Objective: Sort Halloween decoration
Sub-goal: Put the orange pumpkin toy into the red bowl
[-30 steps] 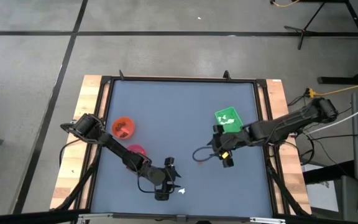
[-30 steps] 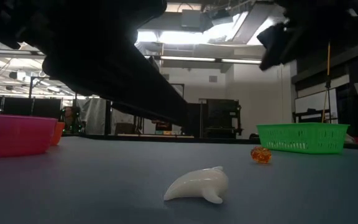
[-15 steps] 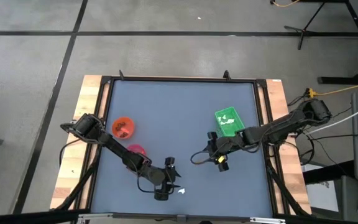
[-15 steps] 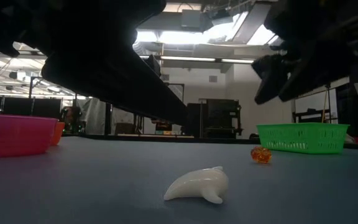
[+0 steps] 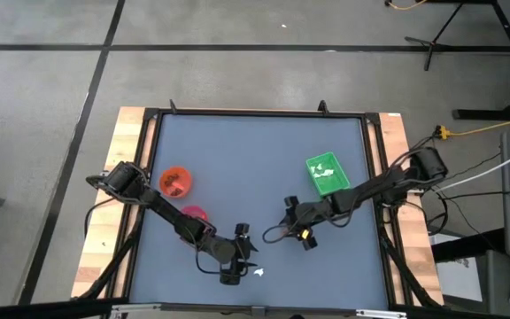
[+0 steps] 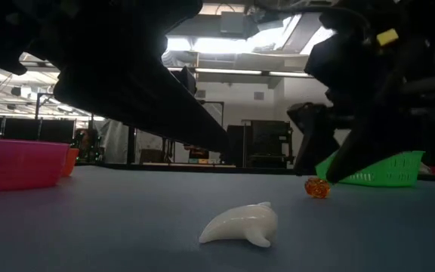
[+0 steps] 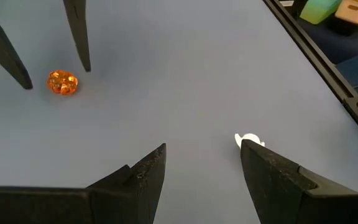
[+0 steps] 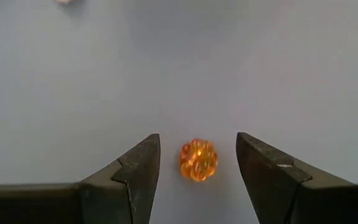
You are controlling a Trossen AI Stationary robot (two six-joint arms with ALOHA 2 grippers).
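Table (image 5: pixel 255 159) is seen from above with the left gripper (image 5: pixel 237 264) near its front edge, the white piece (image 5: pixel 258 272) just beside the fingertips; the right gripper (image 5: pixel 283 232) is lowered over the orange piece, hidden here. In the low view, the white piece (image 6: pixel 239 225) lies alone and the orange piece (image 6: pixel 316 188) is flanked by dark fingers (image 6: pixel 306 146). In the left wrist view, open, empty jaws are shown, the white piece (image 7: pixel 248 140) beside one finger (image 7: pixel 277 178). In the right wrist view, the orange piece (image 8: pixel 198 160) sits between wide-open jaws, ungripped.
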